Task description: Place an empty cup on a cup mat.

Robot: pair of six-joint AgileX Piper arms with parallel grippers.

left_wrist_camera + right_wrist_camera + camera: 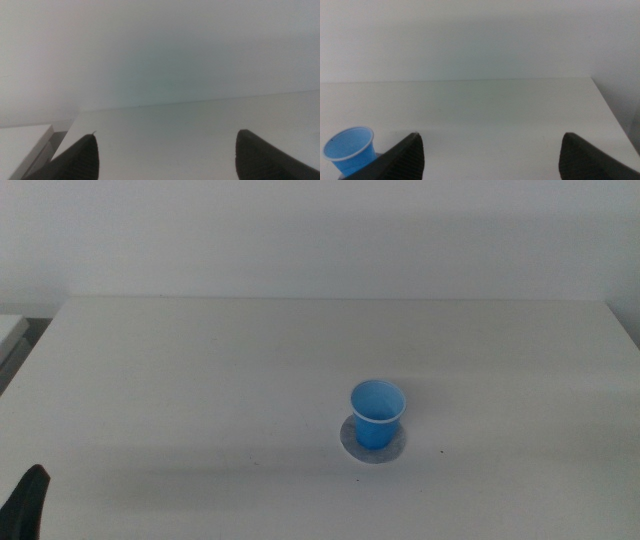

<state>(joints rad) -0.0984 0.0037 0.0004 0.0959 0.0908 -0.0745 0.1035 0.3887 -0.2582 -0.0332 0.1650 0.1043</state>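
Observation:
The bright blue cup [377, 412] stands upright and empty on the round speckled grey cup mat [352, 443], a little right of the table's middle. The cup also shows in the right wrist view [350, 150], beside one jaw; the mat is hidden there. My left gripper [25, 502] waits at the bottom left corner of the middle view. In its wrist view the left gripper [165, 155] is open and empty over bare table. My right gripper [490, 155] is open and empty, apart from the cup, and is out of the middle view.
The white table [200, 380] runs back to a pale wall. A grey-white ledge [10, 330] sits off the table's far left edge, and it also shows in the left wrist view [25, 145].

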